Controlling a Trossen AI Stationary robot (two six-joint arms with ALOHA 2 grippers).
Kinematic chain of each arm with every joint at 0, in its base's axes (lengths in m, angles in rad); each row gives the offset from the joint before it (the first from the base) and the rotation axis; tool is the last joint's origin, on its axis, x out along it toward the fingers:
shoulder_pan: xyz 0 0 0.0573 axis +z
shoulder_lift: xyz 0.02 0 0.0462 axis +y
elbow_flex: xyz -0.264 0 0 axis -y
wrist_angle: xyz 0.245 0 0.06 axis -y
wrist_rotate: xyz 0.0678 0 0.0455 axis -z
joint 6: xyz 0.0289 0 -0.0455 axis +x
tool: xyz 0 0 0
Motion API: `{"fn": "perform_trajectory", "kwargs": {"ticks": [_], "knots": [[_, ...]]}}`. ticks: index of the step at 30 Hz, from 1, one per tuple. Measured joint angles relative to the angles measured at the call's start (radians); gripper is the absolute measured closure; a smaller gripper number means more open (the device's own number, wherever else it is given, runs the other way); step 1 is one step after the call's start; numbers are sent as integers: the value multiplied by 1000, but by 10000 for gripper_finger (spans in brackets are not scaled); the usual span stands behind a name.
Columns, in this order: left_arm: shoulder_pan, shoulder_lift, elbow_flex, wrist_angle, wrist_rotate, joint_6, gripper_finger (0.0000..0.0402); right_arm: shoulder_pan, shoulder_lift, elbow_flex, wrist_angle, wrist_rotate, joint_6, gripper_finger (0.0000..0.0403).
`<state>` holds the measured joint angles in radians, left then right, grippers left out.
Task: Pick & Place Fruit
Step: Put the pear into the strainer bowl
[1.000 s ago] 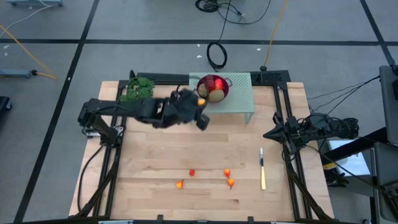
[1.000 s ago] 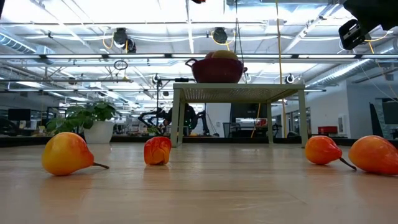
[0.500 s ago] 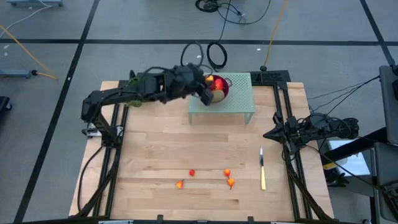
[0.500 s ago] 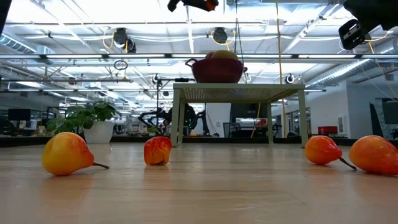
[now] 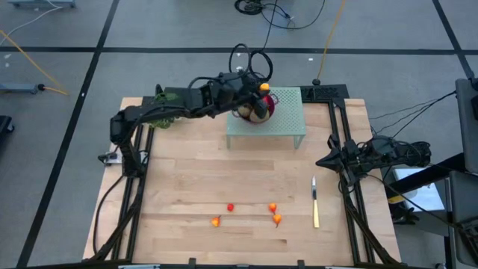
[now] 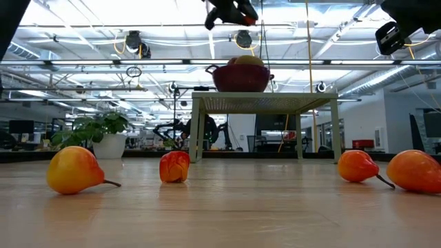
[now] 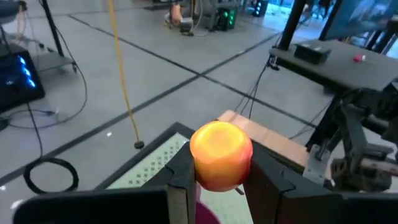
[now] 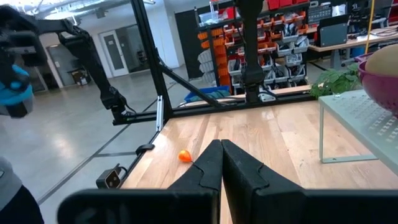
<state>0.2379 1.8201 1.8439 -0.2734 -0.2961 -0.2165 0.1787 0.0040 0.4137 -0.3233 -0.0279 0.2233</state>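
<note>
My left gripper is shut on a small orange-red fruit and hovers over the dark red bowl. The bowl stands on a pale green perforated stand at the table's far side, with a brownish fruit in it. In the low view the left gripper is high above the bowl. Several small orange-red fruits lie on the wood toward the near edge. My right gripper rests shut at the table's right side. My left gripper pinches the orange-red fruit by its two opposite sides between its two fingers. The fingers reach out almost level from the table's left. The fruit is lifted clear, above the bowl, its rounded end sticking out past the fingertips.
A leafy green potted plant stands at the far left, partly under my left arm. A slim knife lies near the right side. The stand's legs rise from the table. Bare wood stretches between the stand and the loose fruits.
My left gripper, still shut on the orange-red fruit, has swung from beside the stand's near left corner toward the table's far edge and right, and now is over the bowl. The fruit has stayed clear of everything.
</note>
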Motion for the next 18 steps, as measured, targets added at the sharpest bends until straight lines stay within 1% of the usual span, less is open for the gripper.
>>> {"fn": "perform_trajectory", "kwargs": {"ticks": [2,6,13,18], "knots": [[2,22,0,50,10,1,314,0,0,0,4,1,0,399],[3,57,0,58,14,12,314,0,0,0,3,0,0,399],[2,108,0,66,7,124,314,0,0,0,4,1,0,399],[2,124,0,57,7,136,314,0,0,0,3,0,0,399]]}}
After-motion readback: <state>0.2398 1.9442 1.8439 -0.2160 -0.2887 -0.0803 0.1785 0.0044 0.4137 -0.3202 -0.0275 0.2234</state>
